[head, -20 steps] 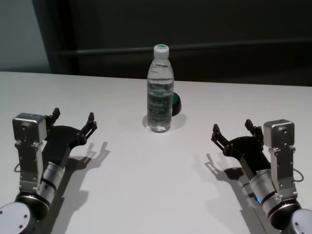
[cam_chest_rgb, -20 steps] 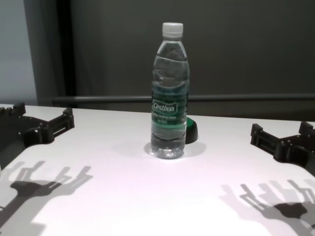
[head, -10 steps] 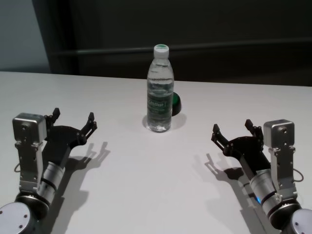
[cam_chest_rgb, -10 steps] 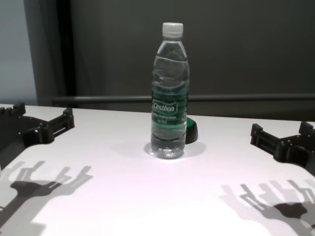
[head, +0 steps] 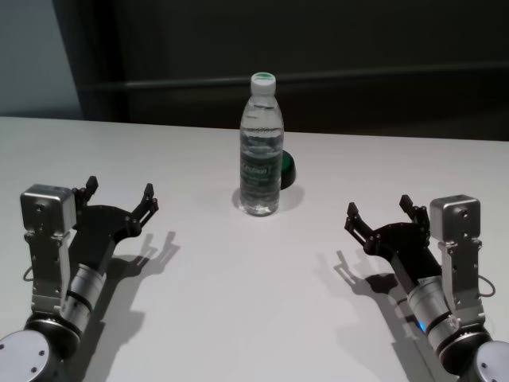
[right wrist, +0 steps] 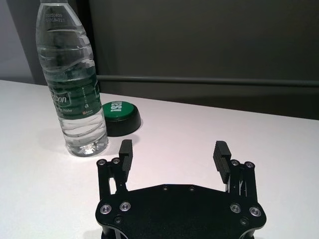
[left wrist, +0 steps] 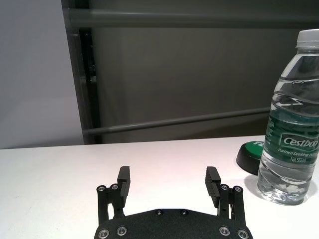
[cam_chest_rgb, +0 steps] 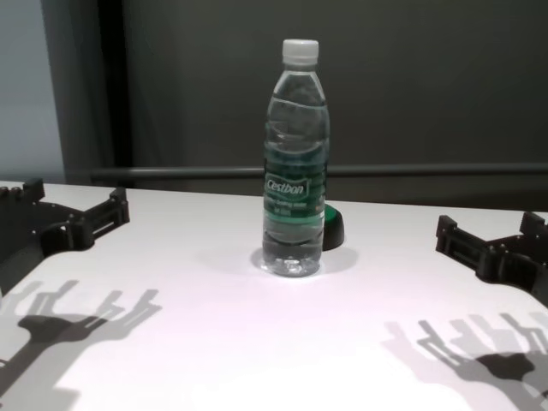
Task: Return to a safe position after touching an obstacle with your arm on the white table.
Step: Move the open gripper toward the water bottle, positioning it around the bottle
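The obstacle, a tall clear water bottle (head: 262,147) with a white cap and green label, stands upright mid-table; it also shows in the chest view (cam_chest_rgb: 295,163), the left wrist view (left wrist: 290,134) and the right wrist view (right wrist: 72,84). The white table (head: 254,294) spreads under everything. My left gripper (head: 119,195) is open and empty, well to the left of the bottle and nearer to me; it shows in its wrist view (left wrist: 169,180). My right gripper (head: 380,213) is open and empty, off to the bottle's right, seen in its wrist view (right wrist: 173,155). Neither touches the bottle.
A small dark dome with a green top (head: 286,169) sits just behind and right of the bottle, also in the right wrist view (right wrist: 119,117). A dark wall with a horizontal rail (head: 382,76) runs behind the table's far edge.
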